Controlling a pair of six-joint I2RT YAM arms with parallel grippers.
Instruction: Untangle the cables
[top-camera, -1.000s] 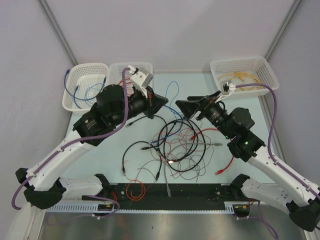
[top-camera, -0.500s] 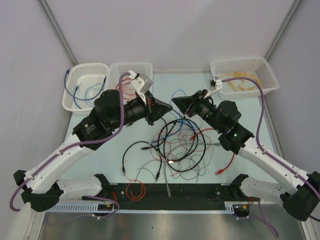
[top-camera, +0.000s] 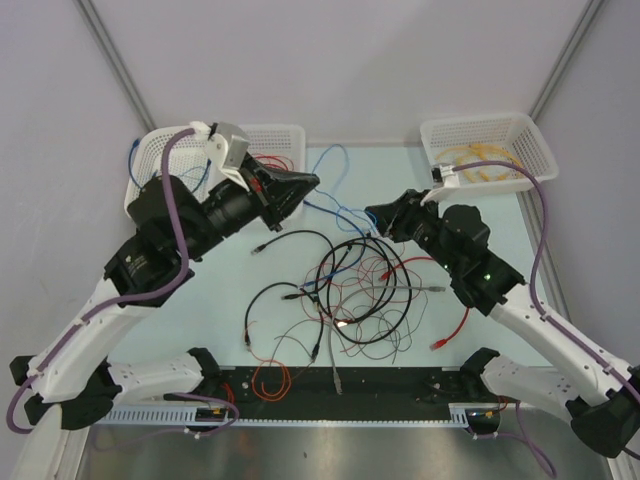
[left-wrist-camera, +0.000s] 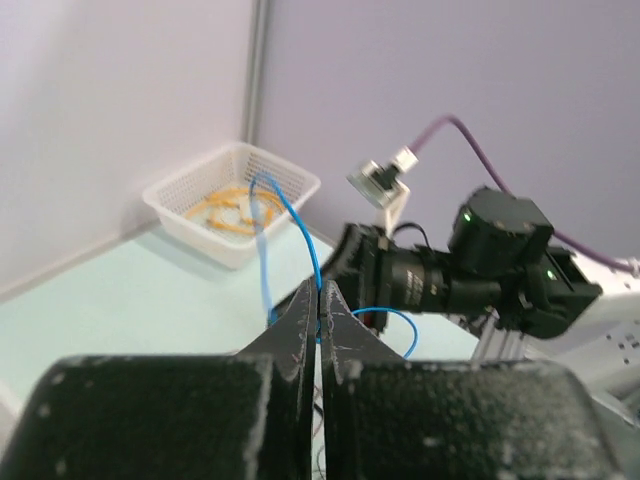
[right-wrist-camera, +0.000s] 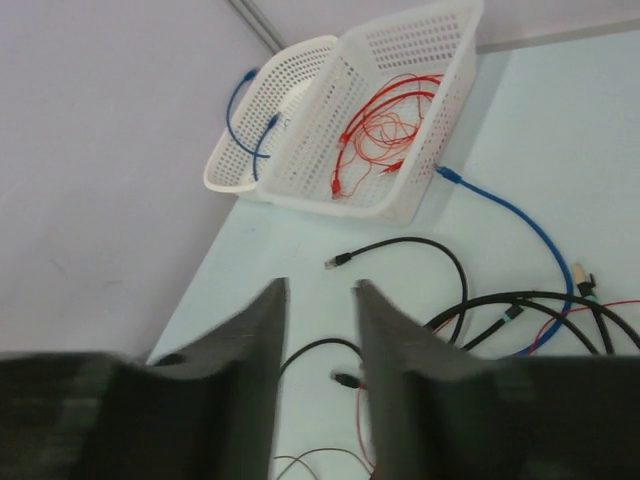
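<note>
The cables (top-camera: 355, 290) lie in a tangle of black, red, blue and thin brown wires on the table's middle. My left gripper (top-camera: 305, 183) is raised above the table's left rear and shut on a blue cable (top-camera: 335, 213), which loops away from it and runs down toward the tangle. In the left wrist view the blue cable (left-wrist-camera: 290, 215) rises from between the closed fingertips (left-wrist-camera: 305, 300). My right gripper (top-camera: 375, 215) hovers at the tangle's rear right, jaws apart. In the right wrist view my right gripper (right-wrist-camera: 320, 290) has table, black cables and thin red wires beneath it.
A white basket (top-camera: 150, 195) with blue cables and a basket (top-camera: 290, 132) with red cables stand at the back left. A basket (top-camera: 535, 140) holding yellow cables stands at the back right. The blue cable's plug (right-wrist-camera: 447, 175) lies beside the red-cable basket (right-wrist-camera: 400, 205).
My left arm has lifted and drawn back to the left with the blue cable, pulling it out longer. My right gripper has narrowed its jaws and moved lower.
</note>
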